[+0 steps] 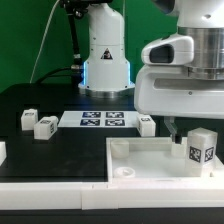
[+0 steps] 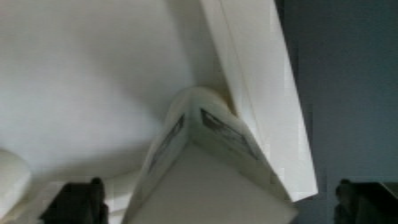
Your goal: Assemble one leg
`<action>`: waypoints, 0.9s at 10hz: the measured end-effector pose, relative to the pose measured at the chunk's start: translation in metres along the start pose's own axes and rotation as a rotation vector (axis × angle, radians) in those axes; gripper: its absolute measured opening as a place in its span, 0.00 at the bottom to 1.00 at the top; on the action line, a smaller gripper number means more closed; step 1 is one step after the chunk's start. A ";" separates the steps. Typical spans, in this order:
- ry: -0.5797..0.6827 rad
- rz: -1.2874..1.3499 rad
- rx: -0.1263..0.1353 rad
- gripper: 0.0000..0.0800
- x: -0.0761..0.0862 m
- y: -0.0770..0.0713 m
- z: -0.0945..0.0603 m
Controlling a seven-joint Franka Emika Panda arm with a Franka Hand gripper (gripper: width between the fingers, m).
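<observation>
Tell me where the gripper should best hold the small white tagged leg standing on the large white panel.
Probably from above, on the upper part of the small white tagged leg: it stands upright on the large flat white panel with its flat opposite sides free. The gripper hangs beside it.

Four tagged legs are being counted in the exterior view: first leg (image 1: 28,119), second leg (image 1: 46,126), third leg (image 1: 147,124) and fourth leg (image 1: 202,147). One more white piece (image 1: 2,151) is being cut off at the exterior view's left edge, so its kind cannot be told. One large white panel (image 1: 140,158) is being counted, plus one marker board (image 1: 103,120). One gripper (image 1: 170,128) is being counted. In the wrist view, one leg (image 2: 205,140) is being seen.
</observation>
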State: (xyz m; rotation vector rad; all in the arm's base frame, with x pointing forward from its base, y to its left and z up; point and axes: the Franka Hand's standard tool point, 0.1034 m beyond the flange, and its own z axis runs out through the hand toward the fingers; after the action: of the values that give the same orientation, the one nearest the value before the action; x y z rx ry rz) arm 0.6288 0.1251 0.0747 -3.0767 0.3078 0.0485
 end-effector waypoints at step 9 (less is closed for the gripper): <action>0.007 -0.735 -0.028 0.69 0.005 0.007 -0.001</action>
State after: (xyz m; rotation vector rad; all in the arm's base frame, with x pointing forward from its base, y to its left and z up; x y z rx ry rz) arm 0.6321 0.1169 0.0748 -3.0017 -0.8234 0.0112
